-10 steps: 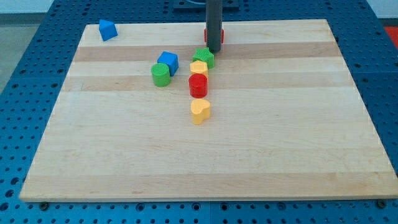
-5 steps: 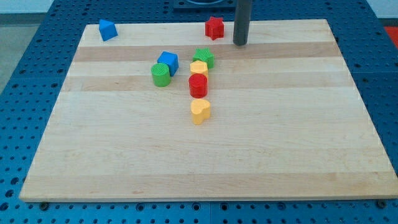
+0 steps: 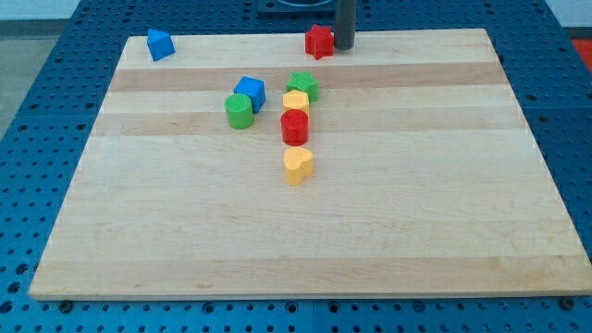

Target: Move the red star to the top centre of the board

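Note:
The red star (image 3: 319, 41) sits at the view's top edge of the wooden board (image 3: 416, 185), near its centre. My tip (image 3: 344, 46) stands just to the star's right, close to or touching its side. Below them is a cluster: a green star (image 3: 303, 86), a yellow block (image 3: 296, 101), a red cylinder (image 3: 295, 127) and a yellow heart-like block (image 3: 298, 165) in a rough column.
A blue cube (image 3: 250, 92) and a green cylinder (image 3: 239, 110) stand left of the column. A blue block (image 3: 160, 43) sits at the board's top left corner. A blue perforated table (image 3: 37, 111) surrounds the board.
My tip moved from in front of the red star, by the green star, out to the right, then back up and left against the star's right side. The blocks look unmoved.

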